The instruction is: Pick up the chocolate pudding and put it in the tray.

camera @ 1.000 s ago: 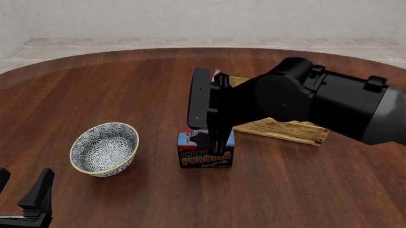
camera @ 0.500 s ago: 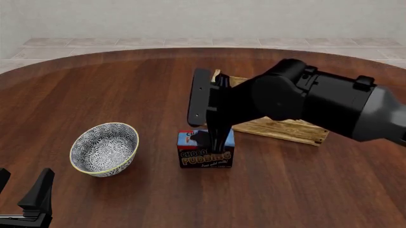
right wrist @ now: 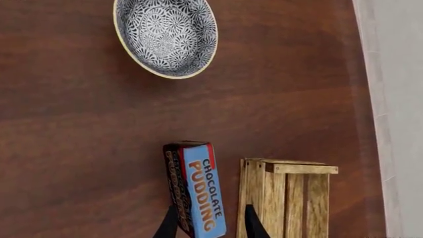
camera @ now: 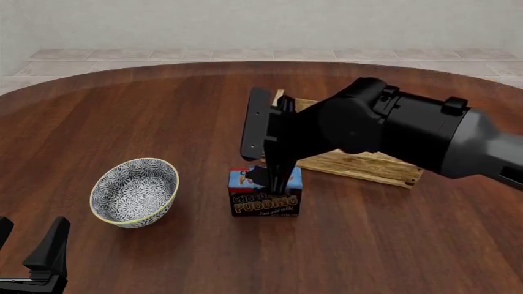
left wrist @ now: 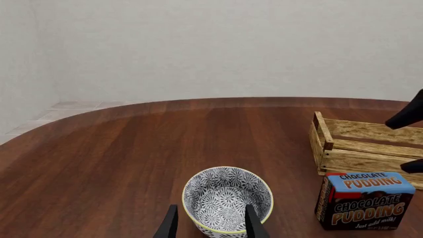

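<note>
A round table (camera: 122,104) of dark reddish-brown wood, its grain running in long streaks under soft, even light, fills most of the front view. Beyond its curved far edge lies a floor of pale beige tiles (camera: 245,55) with thin grout lines, ending at a plain off-white wall (camera: 261,21). The left wrist view shows the same bare, lightly textured wall above the tabletop.
</note>
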Controlling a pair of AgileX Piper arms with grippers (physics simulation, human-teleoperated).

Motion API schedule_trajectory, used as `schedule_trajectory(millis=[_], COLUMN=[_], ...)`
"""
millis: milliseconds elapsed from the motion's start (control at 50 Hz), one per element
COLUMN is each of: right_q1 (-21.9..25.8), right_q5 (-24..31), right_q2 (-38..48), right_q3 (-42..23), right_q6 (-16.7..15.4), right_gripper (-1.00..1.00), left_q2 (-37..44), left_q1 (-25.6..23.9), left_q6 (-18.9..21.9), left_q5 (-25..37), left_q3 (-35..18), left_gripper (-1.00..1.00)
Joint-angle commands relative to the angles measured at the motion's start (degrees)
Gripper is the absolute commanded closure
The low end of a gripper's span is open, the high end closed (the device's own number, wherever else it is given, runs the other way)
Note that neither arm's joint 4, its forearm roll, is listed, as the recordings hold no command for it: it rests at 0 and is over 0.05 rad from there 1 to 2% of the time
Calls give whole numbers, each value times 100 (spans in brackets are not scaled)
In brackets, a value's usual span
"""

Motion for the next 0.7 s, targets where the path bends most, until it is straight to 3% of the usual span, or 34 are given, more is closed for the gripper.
schedule_trajectory(millis=[20, 700], right_q1=[3, -114], right_q5=[-84, -240], right_q2=[69, 248], right_q3=[27, 66], right_q6=[67, 153], right_gripper=[-100, -100], left_q2=[-1, -1], left_q1=[-1, 0], left_q6=[0, 0], left_q5=[0, 0], left_q3=[0, 0], left_gripper=[-100, -100])
